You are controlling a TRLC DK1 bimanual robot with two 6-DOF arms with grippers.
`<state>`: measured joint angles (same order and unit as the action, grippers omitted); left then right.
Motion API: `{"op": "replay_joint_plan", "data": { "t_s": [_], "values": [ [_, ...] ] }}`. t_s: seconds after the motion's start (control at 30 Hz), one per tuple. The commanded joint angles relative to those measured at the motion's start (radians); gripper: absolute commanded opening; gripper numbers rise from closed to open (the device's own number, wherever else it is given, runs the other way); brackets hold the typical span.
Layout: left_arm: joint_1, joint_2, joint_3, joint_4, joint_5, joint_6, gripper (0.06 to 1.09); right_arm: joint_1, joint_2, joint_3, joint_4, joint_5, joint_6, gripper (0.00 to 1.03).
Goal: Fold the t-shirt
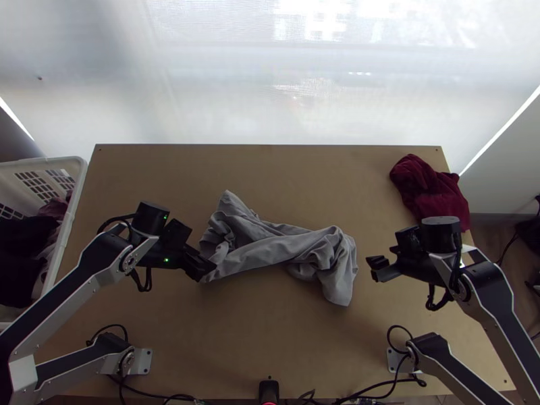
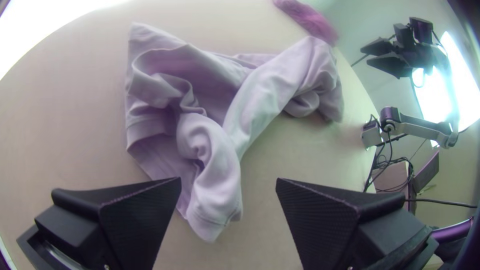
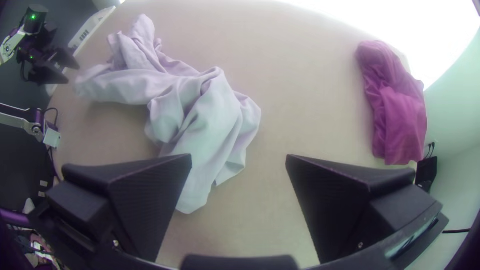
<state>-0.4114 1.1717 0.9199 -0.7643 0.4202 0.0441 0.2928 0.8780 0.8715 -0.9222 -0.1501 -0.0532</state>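
So the grey t-shirt [image 1: 270, 253] is lying in 1 bunched, twisted heap around the middle of the wooden table [image 1: 270, 337], going by the top view with 12 o'clock at the far edge. It's basically a crumpled strip running from about 9 to 3, with 1 lump at each end and a corner poking up towards 11 (looks like a wrung-out towel, honestly). Left gripper [image 1: 206, 271] is at the shirt's 8 to 9 o'clock end. Its 2 fingers are wide apart in the left wrist view and it's got hold of nothing, though 1 end of the fabric shows in the gap; can't tell if they're touching. Right gripper [image 1: 374, 267] sits just off the shirt's other end, somewhere between 3 and 4, also spread wide with nothing gripped. Over at 2 o'clock there's a dark red cloth [image 1: 435, 192] in a loose pile near the table's edge, and out at 9 there's a white basket [image 1: 75, 196] beside the table with dark clothes [image 1: 27, 236] in it.
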Motion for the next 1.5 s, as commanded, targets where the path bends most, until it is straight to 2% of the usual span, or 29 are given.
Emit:
{"op": "replay_joint_plan", "data": {
  "t_s": [0.0, 0.23, 0.33, 0.47, 0.57, 0.93, 1.07, 1.2, 1.47],
  "values": [
    [-0.044, -0.017, -0.042, -0.023, 0.035, -0.012, 0.98, 0.011, 0.001, -0.02, 0.005, -0.003, -0.008, 0.88],
    [-0.066, -0.024, -0.102, 0.01, -0.009, 0.03, 0.98, 0.011, -0.007, -0.016, 0.005, -0.002, -0.01, 0.88],
    [-0.075, -0.024, -0.124, 0.023, -0.061, 0.069, 0.98, 0.011, -0.013, -0.012, 0.0, -0.002, -0.01, 0.88],
    [-0.09, -0.038, -0.144, 0.068, -0.124, 0.068, 0.97, 0.011, -0.016, -0.008, -0.003, -0.002, -0.01, 0.88],
    [-0.098, -0.046, -0.159, 0.091, -0.159, 0.091, 0.82, 0.011, -0.016, -0.002, -0.003, -0.002, -0.01, 0.88],
    [-0.202, -0.014, -0.158, 0.118, -0.139, 0.063, 0.18, 0.011, -0.033, -0.003, -0.015, -0.002, -0.01, 0.88],
    [-0.288, 0.022, -0.108, 0.117, -0.116, 0.037, 0.12, 0.011, -0.045, -0.012, -0.024, -0.002, -0.011, 0.88],
    [-0.425, 0.074, -0.012, 0.117, -0.112, 0.02, 0.12, 0.011, -0.059, -0.02, -0.033, -0.002, -0.019, 0.88],
    [-0.627, 0.301, 0.336, 0.138, -0.089, -0.043, 0.12, -0.003, -0.088, -0.052, -0.043, -0.002, -0.02, 0.88]
  ]
}}
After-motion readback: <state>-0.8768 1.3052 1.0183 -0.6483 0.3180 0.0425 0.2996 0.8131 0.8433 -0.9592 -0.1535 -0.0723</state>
